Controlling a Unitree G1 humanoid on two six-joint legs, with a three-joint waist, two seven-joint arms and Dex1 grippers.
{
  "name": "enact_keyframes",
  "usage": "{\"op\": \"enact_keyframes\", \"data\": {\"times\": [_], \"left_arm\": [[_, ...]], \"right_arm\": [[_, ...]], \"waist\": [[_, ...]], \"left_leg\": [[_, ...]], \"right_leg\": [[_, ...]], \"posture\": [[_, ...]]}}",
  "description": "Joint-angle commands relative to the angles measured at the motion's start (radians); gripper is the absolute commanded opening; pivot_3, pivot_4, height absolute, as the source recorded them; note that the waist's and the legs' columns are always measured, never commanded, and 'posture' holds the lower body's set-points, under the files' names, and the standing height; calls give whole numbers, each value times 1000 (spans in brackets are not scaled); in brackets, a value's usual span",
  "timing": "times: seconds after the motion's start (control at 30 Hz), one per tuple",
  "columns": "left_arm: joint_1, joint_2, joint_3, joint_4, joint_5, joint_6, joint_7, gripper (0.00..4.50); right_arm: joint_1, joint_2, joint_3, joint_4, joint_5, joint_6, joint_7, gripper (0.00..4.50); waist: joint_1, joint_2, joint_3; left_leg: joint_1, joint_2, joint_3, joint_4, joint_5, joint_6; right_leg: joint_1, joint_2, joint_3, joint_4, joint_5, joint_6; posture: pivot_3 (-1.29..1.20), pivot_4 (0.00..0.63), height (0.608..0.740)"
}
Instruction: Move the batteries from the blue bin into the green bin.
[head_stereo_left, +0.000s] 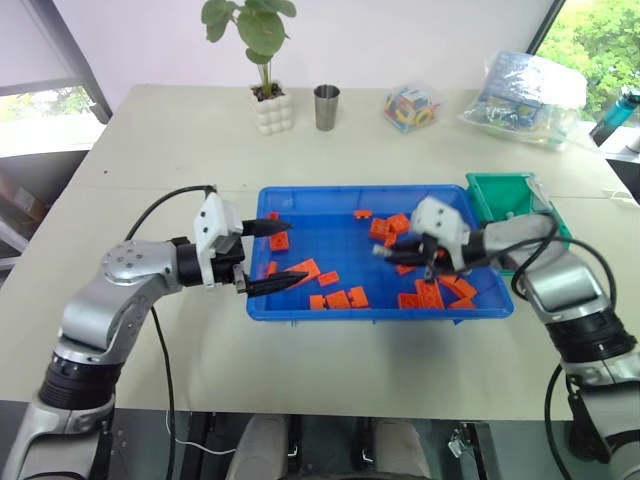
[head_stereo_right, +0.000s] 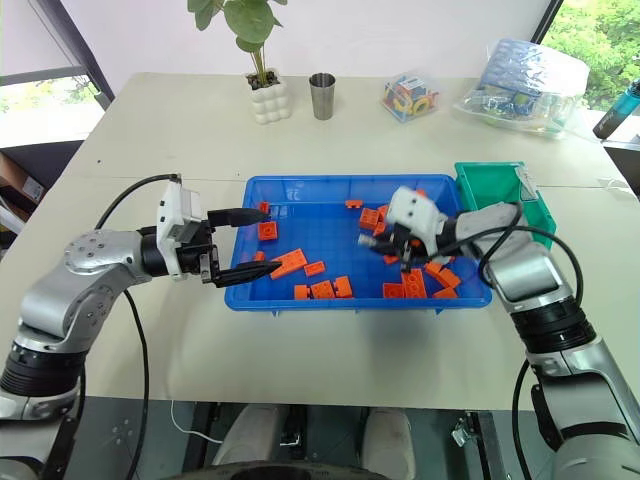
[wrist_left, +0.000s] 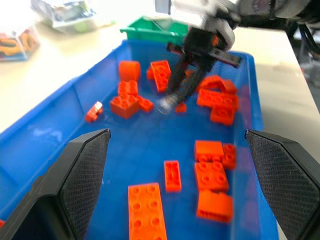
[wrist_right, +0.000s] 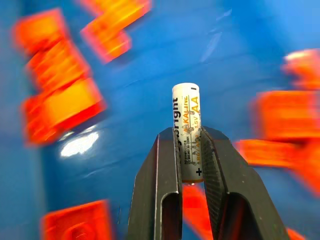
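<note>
In the left eye view, the blue bin (head_stereo_left: 300, 305) lies on a pale table (head_stereo_left: 150, 140), and many orange toy bricks (head_stereo_left: 338, 298) are scattered on its floor. The green bin (head_stereo_left: 497, 193) stands just beside the far right corner of the blue bin. The right gripper (head_stereo_left: 383, 254) is above the right half of the blue bin, and its fingers are pressed together on a small light object at their tips. The left gripper (head_stereo_left: 278, 256) is at the left end of the blue bin, with its two black fingers spread apart and nothing between them. At the far edge of the table there are a potted plant (head_stereo_left: 268, 95), a metal cup (head_stereo_left: 327, 107) and some plastic bags (head_stereo_left: 525, 95).

The right eye view shows the same arrangement.

In the left wrist view, the left fingers (wrist_left: 82, 185) stand wide apart over the blue floor and the bricks. Further away, the right gripper points down into the bin and holds a pale small cylinder at its tip, above the floor.

In the right wrist view, the two fingers (wrist_right: 162, 187) are clamped on an AA battery (wrist_right: 186, 125). It stands along the fingers, and its upper part sticks out beyond the tips. Behind it there are the blue floor and blurred orange bricks.
</note>
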Motion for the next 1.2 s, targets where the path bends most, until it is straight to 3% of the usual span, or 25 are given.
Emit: {"op": "enact_keyframes", "data": {"times": [0.03, 0.2, 0.37, 0.63, 0.73, 0.93, 1.2], "left_arm": [[20, -28, 16, -8, 30, -40, 51, 4500], [45, -37, 17, -29, 15, -26, 56, 4500], [28, -45, 17, -22, 6, -32, 54, 4500], [17, -75, 3, 5, 33, -47, 77, 4500], [30, -85, 8, 12, 46, -58, 89, 4500], [69, -102, -4, 4, 77, -77, 110, 4500], [82, -111, -3, -26, 77, -76, 129, 4500]], "right_arm": [[-60, -22, -201, 19, 26, 93, -157, 47], [17, -136, -344, 22, -19, 151, -271, 47], [116, -169, -418, 15, 2, 208, -318, 47], [172, -154, -401, 1, -15, 149, -387, 3970], [144, -144, -412, -46, 35, 148, -368, 3970], [195, -158, -307, -237, 142, 257, -249, 3970], [247, -94, -212, -243, 94, 310, -368, 3970]], "waist": [[1, 0, 0], [5, 0, 0], [-2, 0, 0], [-1, 0, 0], [0, 0, 0], [2, 0, -1], [1, 0, -1]], "left_leg": [[0, 0, 0, 0, 0, 0], [0, -1, -2, 0, 0, 0], [0, 0, 0, 0, 0, 0], [0, 0, 1, -1, 0, 0], [0, 0, 1, -1, 0, 0], [0, 1, 0, -1, 0, 0], [0, 0, -1, 0, 0, 0]], "right_leg": [[0, 0, 0, 0, 0, 0], [1, -1, -1, 0, 0, 0], [0, 0, -1, 0, 0, 0], [0, 0, -1, 0, 0, 0], [0, 0, -1, 0, 0, 0], [1, 0, -1, -1, 0, 0], [2, 0, -1, -1, 0, 0]], "posture": [[0, 150, 691], [0, 150, 691], [0, 150, 691], [0, 150, 691], [0, 150, 691], [0, 150, 691], [0, 150, 691]]}}
